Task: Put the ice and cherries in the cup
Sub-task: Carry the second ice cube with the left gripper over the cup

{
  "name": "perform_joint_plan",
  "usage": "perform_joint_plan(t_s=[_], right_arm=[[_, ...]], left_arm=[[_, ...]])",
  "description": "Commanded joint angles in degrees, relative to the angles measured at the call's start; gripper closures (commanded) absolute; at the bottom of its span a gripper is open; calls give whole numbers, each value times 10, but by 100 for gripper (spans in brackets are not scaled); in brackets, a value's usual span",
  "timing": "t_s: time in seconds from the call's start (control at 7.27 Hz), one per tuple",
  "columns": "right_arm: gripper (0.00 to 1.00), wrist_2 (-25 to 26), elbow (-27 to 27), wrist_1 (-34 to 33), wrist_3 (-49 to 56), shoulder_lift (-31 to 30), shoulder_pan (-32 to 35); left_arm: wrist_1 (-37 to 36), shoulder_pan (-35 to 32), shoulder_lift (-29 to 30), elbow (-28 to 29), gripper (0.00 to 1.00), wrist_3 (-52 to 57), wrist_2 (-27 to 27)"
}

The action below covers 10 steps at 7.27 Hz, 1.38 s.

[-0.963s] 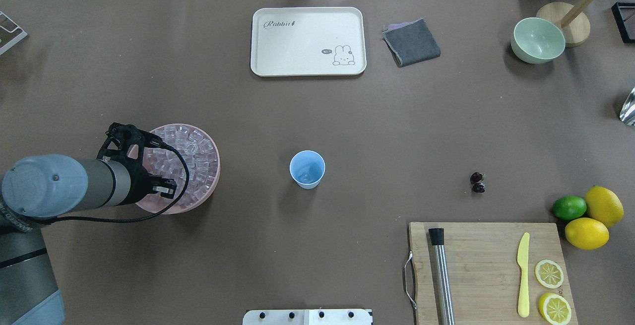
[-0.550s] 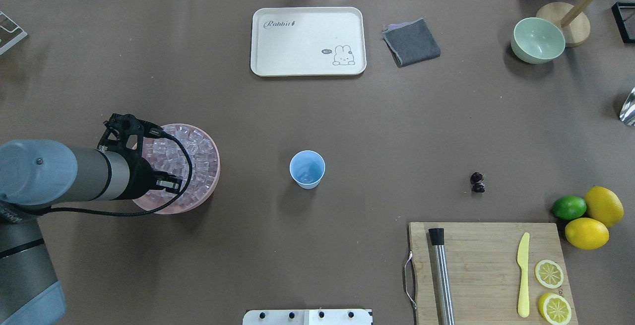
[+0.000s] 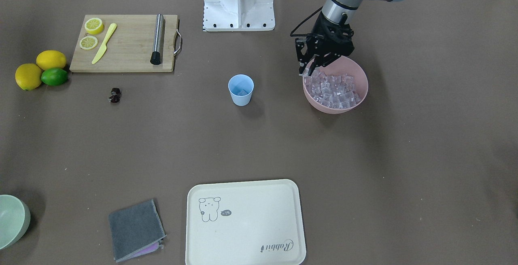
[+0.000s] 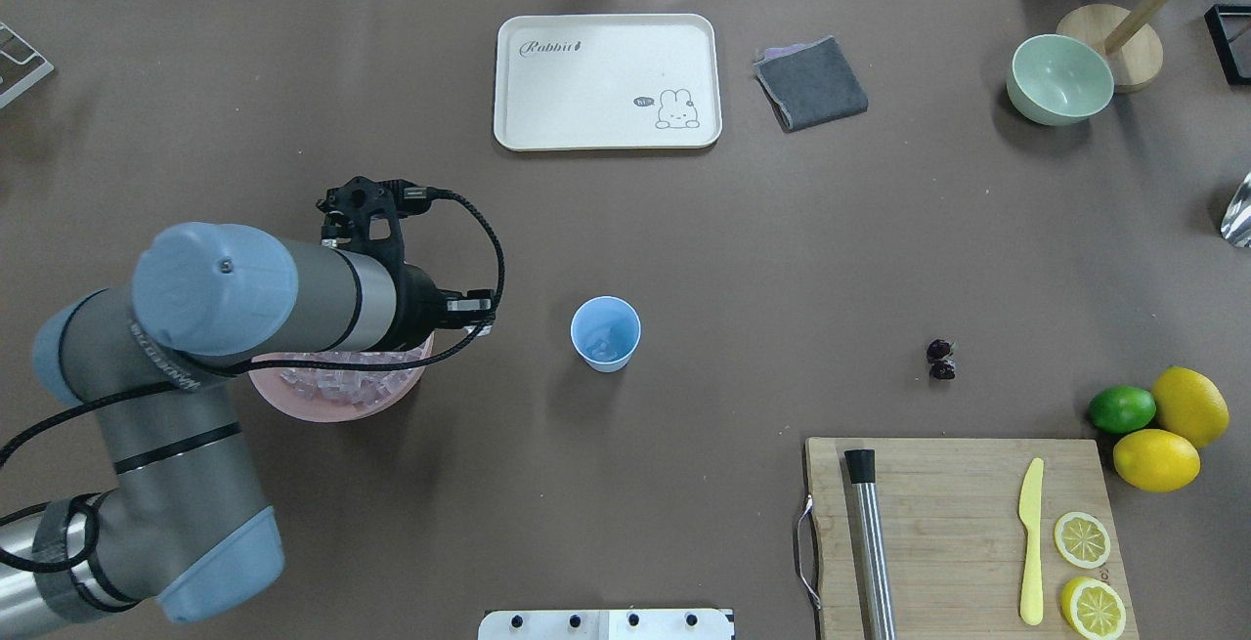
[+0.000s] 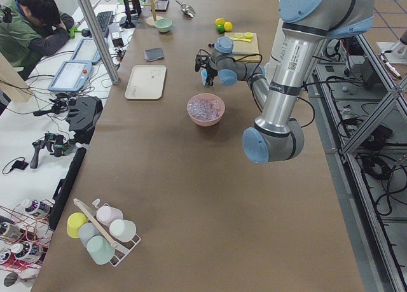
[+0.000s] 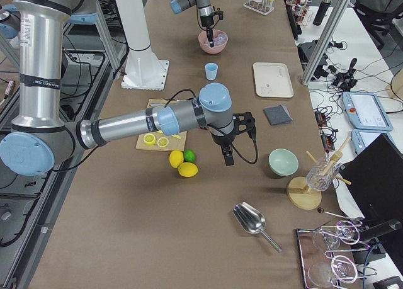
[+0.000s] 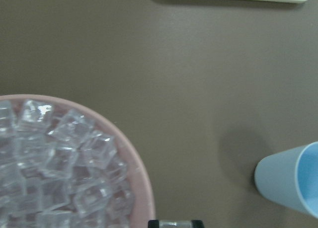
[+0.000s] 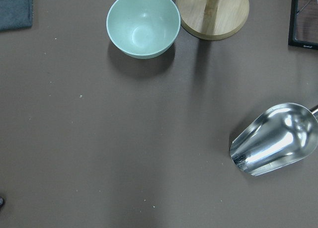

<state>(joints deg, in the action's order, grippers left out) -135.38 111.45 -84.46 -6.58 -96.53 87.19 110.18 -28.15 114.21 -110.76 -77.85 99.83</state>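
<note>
The light-blue cup (image 4: 605, 332) (image 3: 240, 90) stands upright mid-table with a clear ice cube or two inside. Left of it, a pink bowl (image 3: 336, 109) (image 4: 332, 401) is heaped with ice (image 3: 334, 89) (image 7: 64, 163). My left gripper (image 3: 308, 70) (image 7: 174, 224) hangs over the bowl's rim on the cup's side, shut on a small clear ice cube. The cherries (image 4: 940, 359) (image 3: 115, 95) lie on the table right of the cup, untouched. My right gripper (image 6: 227, 157) hovers near the green bowl; it is empty, but I cannot tell whether it is open or closed.
A cream tray (image 4: 606, 81) and a grey cloth (image 4: 810, 83) lie at the far side. The green bowl (image 4: 1059, 79), wooden stand (image 8: 212, 12) and metal scoop (image 8: 276, 141) sit far right. A cutting board (image 4: 963, 533) carries a muddler, yellow knife and lemon slices, beside the lemons and lime (image 4: 1158, 415).
My left arm has lifted out of the ice bowl and swung right, toward the cup. The cup and cherries have not moved.
</note>
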Motion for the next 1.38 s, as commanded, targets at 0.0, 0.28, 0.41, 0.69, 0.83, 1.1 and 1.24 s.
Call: perform_joint_plan(t_s=[0.0,0.28,0.41,0.69,0.83,1.1,1.24], right_arm=[[0,0,0,0,0,0,-2],[0,0,0,0,0,0,-2],[0,0,0,0,0,0,-3],[0,0,0,0,0,0,-4],[0,0,0,0,0,0,-4],[0,0,0,0,0,0,-4],[0,0,0,0,0,0,-4]], left_arm=[[0,12,58,46,100,-54,-17],[0,31,102,82,100,-86,-53],[3,37,104,94,100,-89,-59],[10,56,103,95,100,-94,-83],[10,62,103,95,100,-94,-84],[10,66,103,95,92,-94,-91],[10,66,103,94,71,-94,-91]])
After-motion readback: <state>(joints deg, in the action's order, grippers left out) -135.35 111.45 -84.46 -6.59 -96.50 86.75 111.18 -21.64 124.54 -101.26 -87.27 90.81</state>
